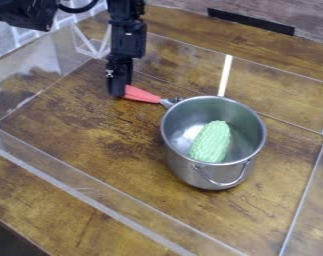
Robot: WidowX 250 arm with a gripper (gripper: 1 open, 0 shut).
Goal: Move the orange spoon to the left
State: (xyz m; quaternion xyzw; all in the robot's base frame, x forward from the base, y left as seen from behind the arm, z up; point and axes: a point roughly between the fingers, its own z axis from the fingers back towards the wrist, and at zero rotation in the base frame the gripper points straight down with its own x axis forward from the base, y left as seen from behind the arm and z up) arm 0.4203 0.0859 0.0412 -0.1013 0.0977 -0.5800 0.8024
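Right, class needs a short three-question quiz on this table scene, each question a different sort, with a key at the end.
1. True or false: the green knobbly object lies inside the steel pot.
2. Multiple choice: where in the picture is the orange spoon relative to the pot? A) upper left of it B) lower right of it C) inside it
3. Fill in: the tool is at the end of the spoon that lies ____ from the pot.

Key:
1. True
2. A
3. Farthest; the tool is down on the spoon's left end, and it grips the spoon.
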